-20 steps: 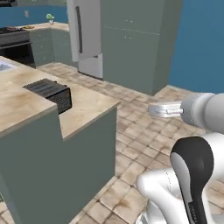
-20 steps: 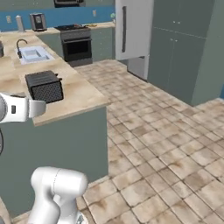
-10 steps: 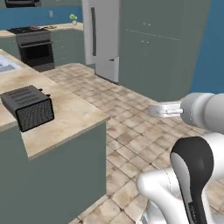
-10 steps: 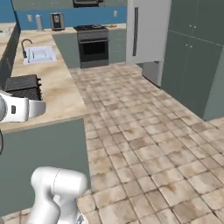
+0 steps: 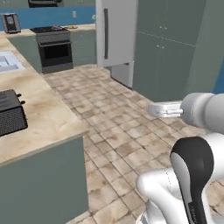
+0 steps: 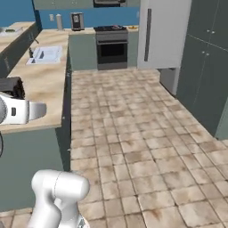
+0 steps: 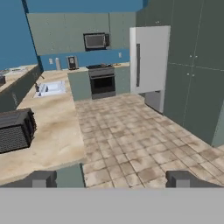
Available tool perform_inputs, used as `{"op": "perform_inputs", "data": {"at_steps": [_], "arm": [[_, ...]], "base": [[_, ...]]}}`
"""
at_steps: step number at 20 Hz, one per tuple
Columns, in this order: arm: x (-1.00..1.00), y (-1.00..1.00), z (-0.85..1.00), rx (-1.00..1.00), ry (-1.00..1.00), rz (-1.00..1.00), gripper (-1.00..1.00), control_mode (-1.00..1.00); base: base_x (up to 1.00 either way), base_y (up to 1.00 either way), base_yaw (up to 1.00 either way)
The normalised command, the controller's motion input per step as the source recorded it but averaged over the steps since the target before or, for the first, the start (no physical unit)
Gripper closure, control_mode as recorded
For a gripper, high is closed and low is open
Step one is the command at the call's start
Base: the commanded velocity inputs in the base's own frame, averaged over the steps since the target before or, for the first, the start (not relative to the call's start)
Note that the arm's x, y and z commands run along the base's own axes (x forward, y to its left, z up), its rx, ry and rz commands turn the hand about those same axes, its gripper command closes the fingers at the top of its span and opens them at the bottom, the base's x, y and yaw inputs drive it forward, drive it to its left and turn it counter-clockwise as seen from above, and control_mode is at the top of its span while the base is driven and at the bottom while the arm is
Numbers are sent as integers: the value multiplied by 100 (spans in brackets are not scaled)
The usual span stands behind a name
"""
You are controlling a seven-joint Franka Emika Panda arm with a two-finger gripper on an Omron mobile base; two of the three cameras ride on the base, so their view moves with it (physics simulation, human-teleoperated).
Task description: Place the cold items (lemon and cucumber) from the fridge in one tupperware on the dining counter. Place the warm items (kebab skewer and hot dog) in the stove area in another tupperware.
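The white fridge (image 5: 116,33) (image 6: 162,33) (image 7: 148,59) stands open across the tiled floor, its door blocking my view inside, so the lemon and cucumber are hidden. Left of it is the dark stove (image 5: 54,48) (image 6: 111,44) (image 7: 102,81). Small things lie on the counter beside the stove, too small to tell as kebab skewer or hot dog. The tupperware is out of view. My gripper (image 7: 112,179) is open, with nothing between its fingertips (image 7: 43,178). It hangs in mid-air over the floor, past the corner of the beige counter (image 5: 39,127).
A black toaster (image 5: 9,116) (image 6: 11,87) (image 7: 15,129) sits on the beige counter at my left. A sink (image 6: 44,54) (image 7: 50,89) lies farther along it. Tall grey-green cabinets (image 5: 170,48) (image 6: 207,67) line the right. Tiled floor (image 6: 133,133) runs to the stove.
The whole picture has shifted: the base has turned and moved, bringing the fridge and stove nearer and sliding the toaster to the left. The gripper stays open.
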Motion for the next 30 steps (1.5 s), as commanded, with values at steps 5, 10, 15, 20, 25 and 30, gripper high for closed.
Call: {"op": "perform_inputs", "data": {"at_steps": [5,10,15,20,25,30], "arm": [[0,0,0,0,0,0,-100,100],[0,0,0,0,0,0,-100,100],[0,0,0,0,0,0,-100,100],[0,0,0,0,0,0,-100,100],[0,0,0,0,0,0,-100,100],[0,0,0,0,0,0,-100,100]], "base": [[88,-93,30],[97,-87,28],[99,-83,23],[100,-77,20],[100,-43,1],[100,-16,0]]}}
